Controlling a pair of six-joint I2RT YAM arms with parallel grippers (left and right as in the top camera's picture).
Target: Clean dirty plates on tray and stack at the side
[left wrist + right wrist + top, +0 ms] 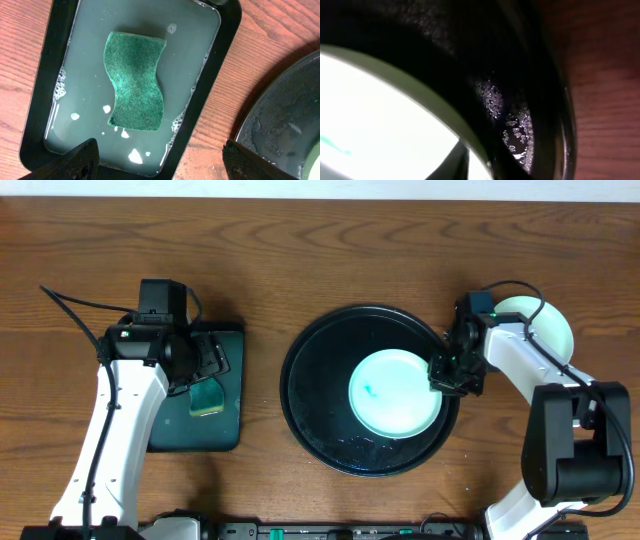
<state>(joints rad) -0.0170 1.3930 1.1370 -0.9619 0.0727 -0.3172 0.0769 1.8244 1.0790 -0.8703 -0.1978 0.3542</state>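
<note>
One pale mint plate [395, 392] with a small teal smear lies in the right half of the round black tray [310, 395]. My right gripper [447, 375] is at the plate's right edge. In the right wrist view its fingers [487, 167] are close together on the plate's rim [420, 90], one finger over the plate. A second pale plate [552, 330] lies on the table to the right, partly hidden by the right arm. My left gripper [207, 360] is open and empty above the green sponge [136, 80].
The sponge [207, 397] lies in soapy water in a dark-green rectangular tray [225, 435] at the left, also seen in the left wrist view [220, 75]. Water drops sit on the black tray's floor [512, 125]. Wood table [300, 260] lies all round.
</note>
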